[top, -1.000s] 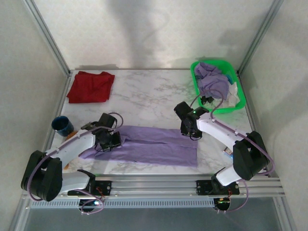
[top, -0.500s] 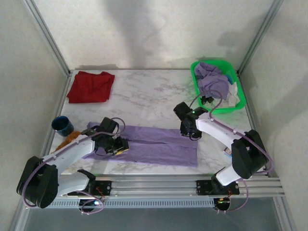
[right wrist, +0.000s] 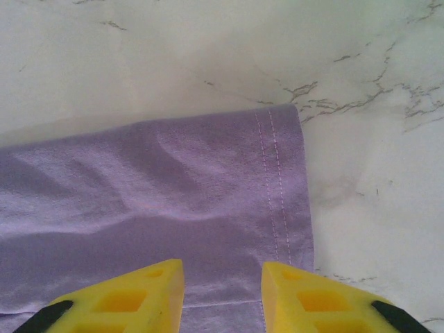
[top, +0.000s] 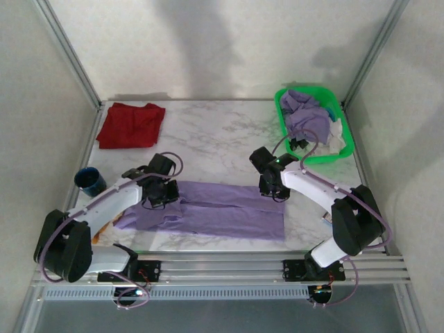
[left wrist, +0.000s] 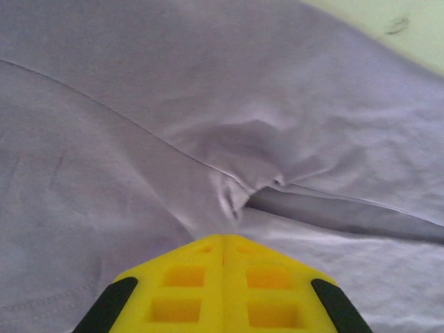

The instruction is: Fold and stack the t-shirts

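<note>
On the purple shirt (top: pixel 229 214), left pincer (left wrist: pixel 222 240) pinches shut.

I see purple t-shirt (top: pixel 222 211) lying on worktop (top: pixel 208 139), left pincer (top: pixel 161 194) on its left end, right pincer (top: pixel 275 190) at far-right corner; red t-shirt (top: pixel 130 125) folded far left.

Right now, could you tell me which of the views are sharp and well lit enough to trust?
Top external view: evenly lit and sharp, with a broad soft shadow on the back wall. Left wrist view: the softest, the purple t-shirt looking hazy this close. Right wrist view: crisp, its hem stitching and the veins in the marble table reading clearly.
</note>
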Tool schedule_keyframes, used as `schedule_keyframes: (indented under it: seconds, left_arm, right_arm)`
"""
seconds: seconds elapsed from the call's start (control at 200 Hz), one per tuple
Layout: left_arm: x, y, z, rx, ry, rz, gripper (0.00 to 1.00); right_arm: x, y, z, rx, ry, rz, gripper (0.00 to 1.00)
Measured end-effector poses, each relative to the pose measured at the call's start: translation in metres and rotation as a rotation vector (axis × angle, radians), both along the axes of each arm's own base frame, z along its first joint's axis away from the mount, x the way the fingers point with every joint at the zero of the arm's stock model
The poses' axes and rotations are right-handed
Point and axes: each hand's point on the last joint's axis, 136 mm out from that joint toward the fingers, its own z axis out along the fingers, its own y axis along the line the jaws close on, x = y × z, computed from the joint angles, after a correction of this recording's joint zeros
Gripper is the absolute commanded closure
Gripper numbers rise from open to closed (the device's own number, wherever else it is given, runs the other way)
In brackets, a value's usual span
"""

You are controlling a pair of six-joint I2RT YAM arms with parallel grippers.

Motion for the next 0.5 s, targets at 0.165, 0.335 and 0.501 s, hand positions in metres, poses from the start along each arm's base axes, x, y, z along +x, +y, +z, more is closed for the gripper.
schedule_keyframes:
  seconds: [0.165, 0.335, 0.501]
  left_arm:
    - [-0.017, 0.001, -0.017, 0.023, 0.043, -0.015, 1.00]
    - [-0.044, 0.003, -0.036, 0.027, 0.099, -0.023, 1.00]
    - [-0.054, -0.013, -0.037, -0.079, 0.100, -0.029, 1.00]
  right_arm:
    - [0.000, 0.000, 0.000, 0.001, 0.000, 0.001, 0.65]
    - [0.002, 0.002, 0.000, 0.004, 0.002, 0.002, 0.65]
    - [0.003, 0.006, 0.002, 0.017, 0.005, 0.007, 0.66]
